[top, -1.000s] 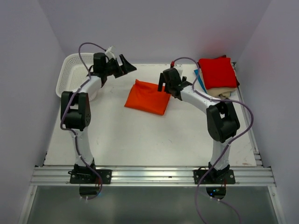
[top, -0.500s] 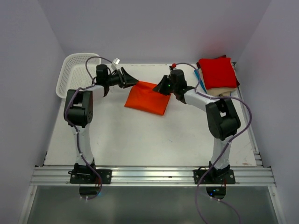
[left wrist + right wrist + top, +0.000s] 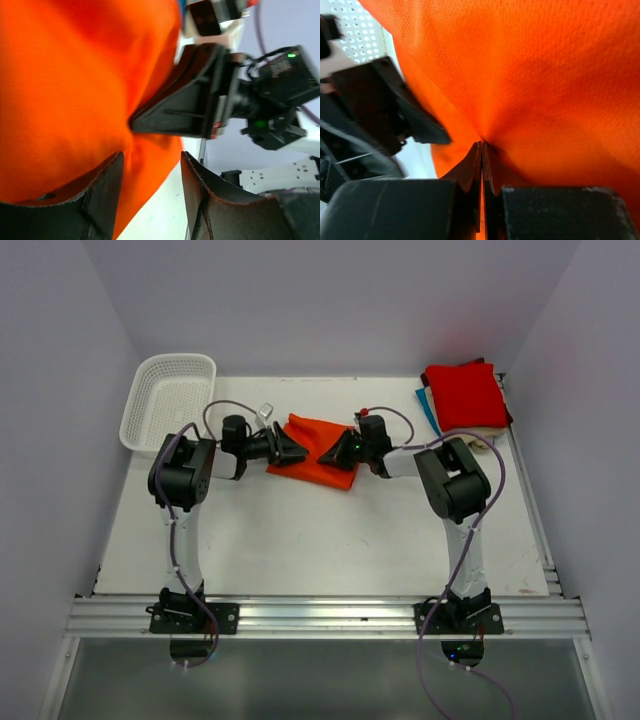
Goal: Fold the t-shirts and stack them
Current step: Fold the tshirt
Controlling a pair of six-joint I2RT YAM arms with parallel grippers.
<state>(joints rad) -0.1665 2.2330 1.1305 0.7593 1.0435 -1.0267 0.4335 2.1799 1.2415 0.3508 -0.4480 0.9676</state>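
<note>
Orange t-shirt (image 3: 312, 435), folded, lies on the bench (image 3: 300, 530) to the right of the white basket (image 3: 168, 400). My right jaws are pressed together, pinching a pucker of its cloth on the side away from the basket. My left jaws stand apart over its basket-side edge.

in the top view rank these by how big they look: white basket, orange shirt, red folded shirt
1. white mesh basket
2. red folded shirt and orange shirt: about alike, and the orange one is partly covered, so unranked
</note>
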